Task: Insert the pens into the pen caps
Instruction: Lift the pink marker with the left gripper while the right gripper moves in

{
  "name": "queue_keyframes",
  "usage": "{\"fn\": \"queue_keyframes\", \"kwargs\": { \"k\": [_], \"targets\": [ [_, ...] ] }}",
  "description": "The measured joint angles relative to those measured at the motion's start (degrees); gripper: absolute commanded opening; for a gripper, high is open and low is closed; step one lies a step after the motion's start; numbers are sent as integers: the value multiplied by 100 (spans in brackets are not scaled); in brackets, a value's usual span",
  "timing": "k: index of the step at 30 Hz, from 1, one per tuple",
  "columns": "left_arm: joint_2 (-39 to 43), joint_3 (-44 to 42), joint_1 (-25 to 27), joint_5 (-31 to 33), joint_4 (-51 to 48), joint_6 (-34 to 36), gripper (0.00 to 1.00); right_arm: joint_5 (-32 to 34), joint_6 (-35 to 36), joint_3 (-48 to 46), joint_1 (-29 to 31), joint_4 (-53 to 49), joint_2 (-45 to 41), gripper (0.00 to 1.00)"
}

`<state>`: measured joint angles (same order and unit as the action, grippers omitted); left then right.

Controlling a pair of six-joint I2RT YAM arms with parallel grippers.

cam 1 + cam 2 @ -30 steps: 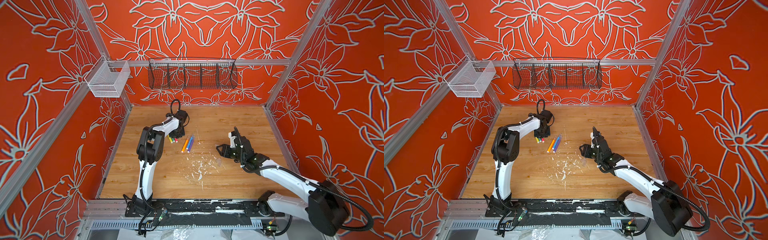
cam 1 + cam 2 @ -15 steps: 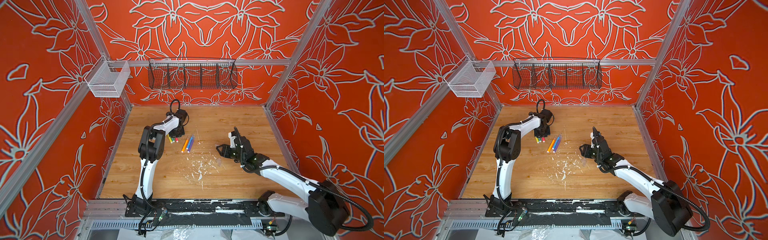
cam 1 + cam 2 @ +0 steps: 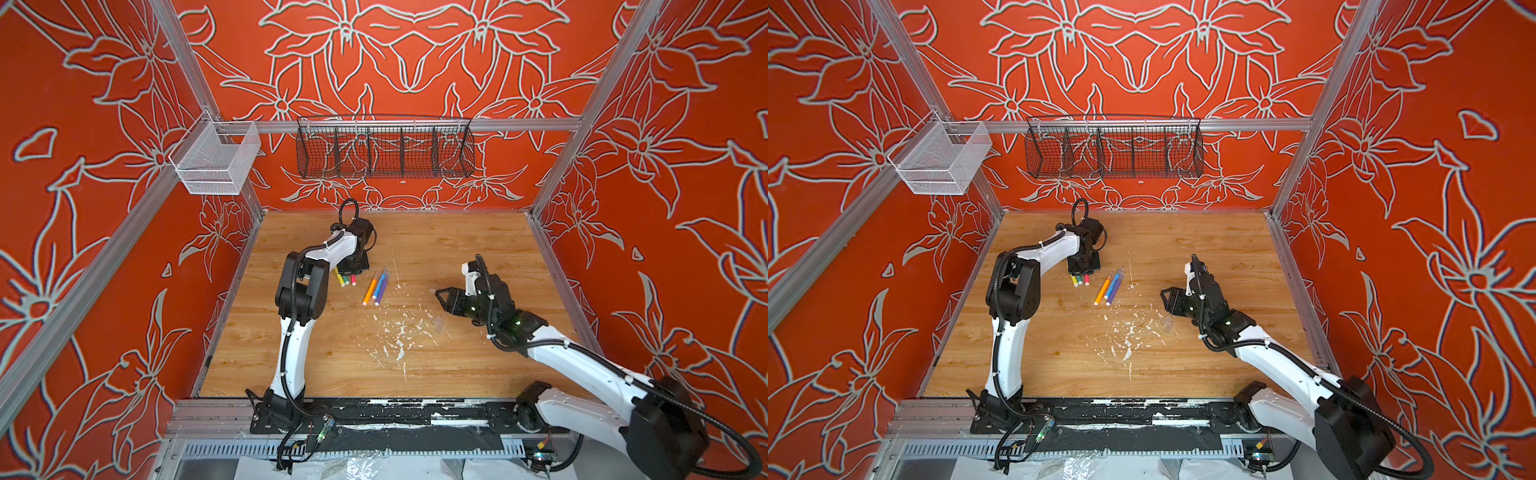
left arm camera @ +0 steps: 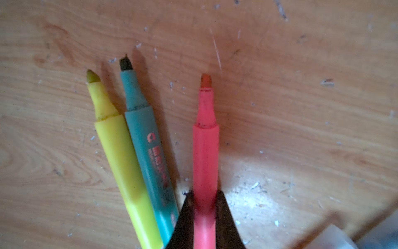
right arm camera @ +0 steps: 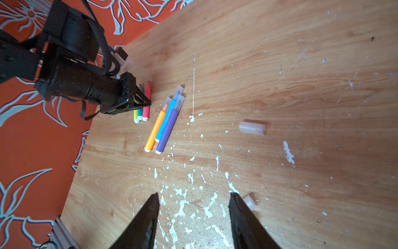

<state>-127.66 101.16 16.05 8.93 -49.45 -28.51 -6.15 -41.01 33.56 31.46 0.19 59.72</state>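
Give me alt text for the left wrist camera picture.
The left hand is shut on an uncapped pink pen. An uncapped yellow pen and green pen lie side by side beside it on the wooden table.

Wood-grain tabletop (image 3: pixel 457 249), scuffed, w/ white paint flecks (image 3: pixel 400 332) scattered centre-frame in both top views. Left of centre: yellow pen (image 4: pixel 120 155), green pen (image 4: pixel 148 151) & pink pen (image 4: pixel 205 151), all uncapped; yellow & green touch, pink just apart. Just right of them: orange pen (image 5: pixel 155 129), blue pen (image 5: pixel 170 111), purple pen (image 5: pixel 167 131), capped, packed together. Further right, 2 loose clear caps: upper cap (image 5: pixel 252 127) on its side, lower cap (image 5: pixel 249 202) by the flecks, partly hidden.
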Motion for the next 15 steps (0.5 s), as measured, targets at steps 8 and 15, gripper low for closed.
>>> {"fn": "queue_keyframes", "kwargs": {
  "k": [8, 15],
  "targets": [
    [1355, -1624, 118, -280, 918, 72, 0, 341, -31, -481, 0, 61, -960, 55],
    [3770, -3014, 1211, -186, 2334, 420, 0, 468, -59, -826, -4, 308, -1727, 57]
  ]
}}
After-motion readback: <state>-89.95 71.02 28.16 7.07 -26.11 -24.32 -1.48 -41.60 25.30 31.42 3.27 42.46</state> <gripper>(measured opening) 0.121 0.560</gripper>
